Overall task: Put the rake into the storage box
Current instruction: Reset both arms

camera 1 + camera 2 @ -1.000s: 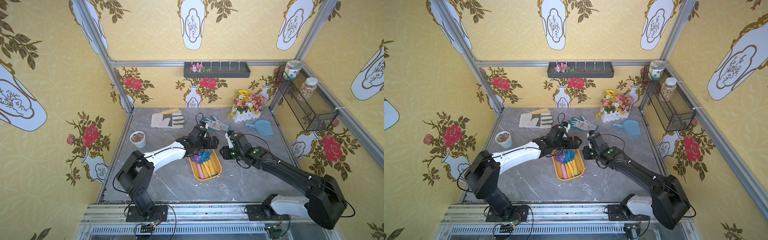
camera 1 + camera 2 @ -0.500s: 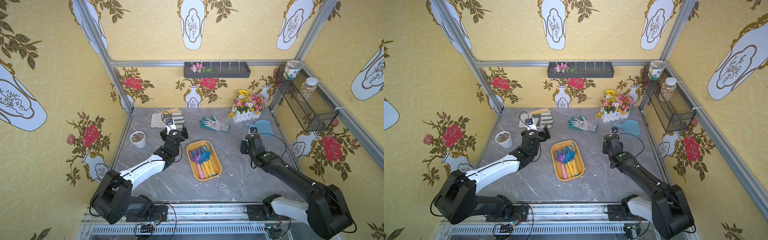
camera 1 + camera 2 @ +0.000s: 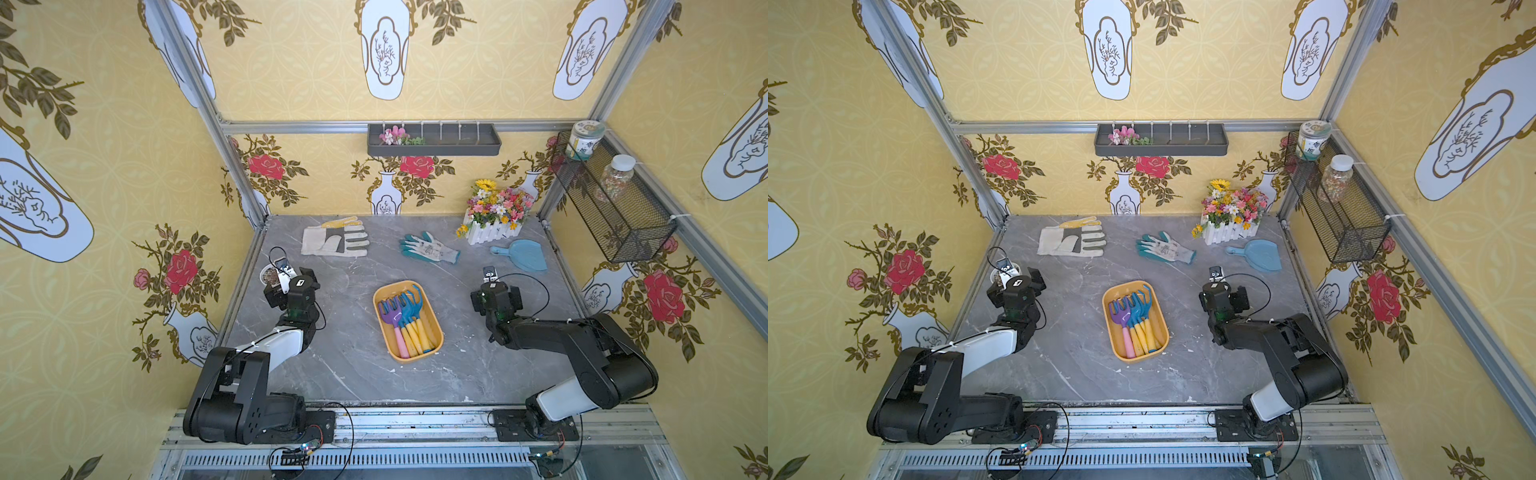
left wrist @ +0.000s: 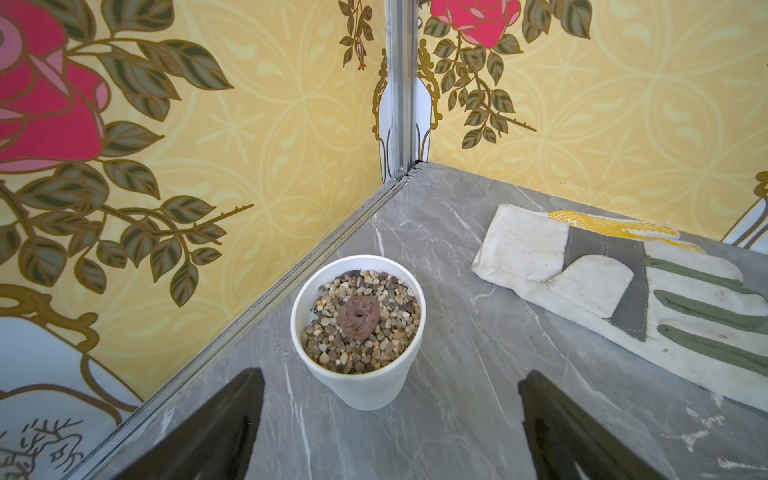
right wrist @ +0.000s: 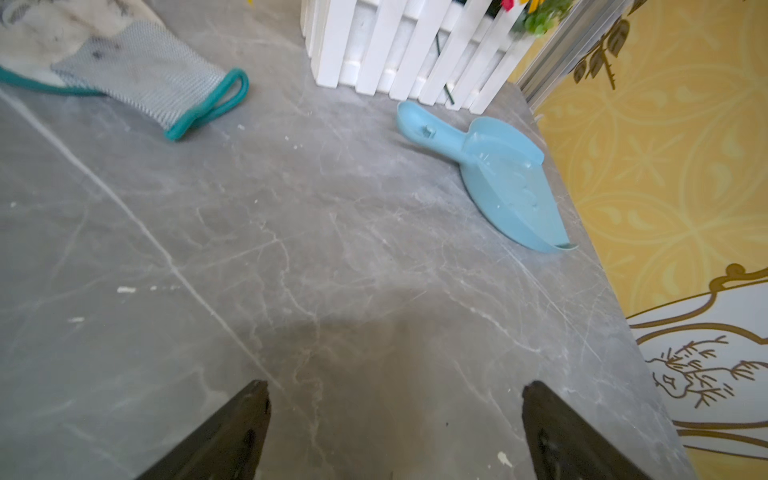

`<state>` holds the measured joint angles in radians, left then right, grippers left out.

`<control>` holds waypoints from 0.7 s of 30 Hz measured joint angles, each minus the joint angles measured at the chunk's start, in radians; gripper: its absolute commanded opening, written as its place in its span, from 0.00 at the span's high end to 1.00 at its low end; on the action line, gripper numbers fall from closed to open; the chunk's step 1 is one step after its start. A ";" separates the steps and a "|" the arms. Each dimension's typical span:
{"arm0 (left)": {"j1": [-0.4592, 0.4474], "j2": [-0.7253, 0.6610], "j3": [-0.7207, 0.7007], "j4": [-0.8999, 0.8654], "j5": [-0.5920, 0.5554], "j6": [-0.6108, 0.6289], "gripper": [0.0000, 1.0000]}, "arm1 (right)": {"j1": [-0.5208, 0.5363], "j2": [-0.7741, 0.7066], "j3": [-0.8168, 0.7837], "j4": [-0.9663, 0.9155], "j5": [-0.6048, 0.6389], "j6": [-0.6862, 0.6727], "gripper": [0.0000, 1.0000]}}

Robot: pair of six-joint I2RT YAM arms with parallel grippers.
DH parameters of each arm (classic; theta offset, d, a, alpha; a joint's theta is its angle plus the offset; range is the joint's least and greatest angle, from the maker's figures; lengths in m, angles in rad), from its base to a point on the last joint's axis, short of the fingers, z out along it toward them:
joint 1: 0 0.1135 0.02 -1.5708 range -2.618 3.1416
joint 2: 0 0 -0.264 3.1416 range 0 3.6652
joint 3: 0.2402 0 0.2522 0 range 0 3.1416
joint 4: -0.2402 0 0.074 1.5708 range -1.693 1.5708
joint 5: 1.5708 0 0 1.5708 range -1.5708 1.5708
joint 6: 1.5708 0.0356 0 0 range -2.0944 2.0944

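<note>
Cup of pebbles [image 4: 357, 332] by the side wall, work glove [image 4: 623, 282] near it; teal glove [image 3: 430, 249], flower box [image 3: 488, 232], blue scoop [image 5: 498, 174] beyond

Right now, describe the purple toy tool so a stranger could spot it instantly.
Find the yellow-orange storage box in the middle of the grey table. Toy tools lie side by side inside. The purple toy tool alone has a pink handle; its neighbours are blue with yellow handles.
</note>
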<state>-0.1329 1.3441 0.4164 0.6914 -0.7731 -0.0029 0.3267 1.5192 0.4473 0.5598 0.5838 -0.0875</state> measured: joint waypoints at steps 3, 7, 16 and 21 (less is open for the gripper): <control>0.034 -0.014 -0.005 0.017 0.043 -0.001 0.00 | -0.003 -0.035 -0.048 0.068 -0.004 -0.018 0.03; 0.097 -0.091 -0.032 -0.006 0.125 -0.068 0.00 | -0.014 -0.094 -0.149 0.169 -0.014 -0.021 0.03; 0.108 -0.008 -0.183 0.154 0.222 -0.098 0.04 | -0.025 -0.130 -0.261 0.360 -0.044 -0.022 0.03; 0.082 -0.013 -0.238 0.257 0.290 -0.057 0.02 | -0.048 -0.141 -0.269 0.390 -0.088 -0.021 0.03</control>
<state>-0.0505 1.3312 0.1787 0.9489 -0.4828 -0.0597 0.2783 1.3785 0.1780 0.9501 0.4961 -0.1089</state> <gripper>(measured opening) 0.966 0.971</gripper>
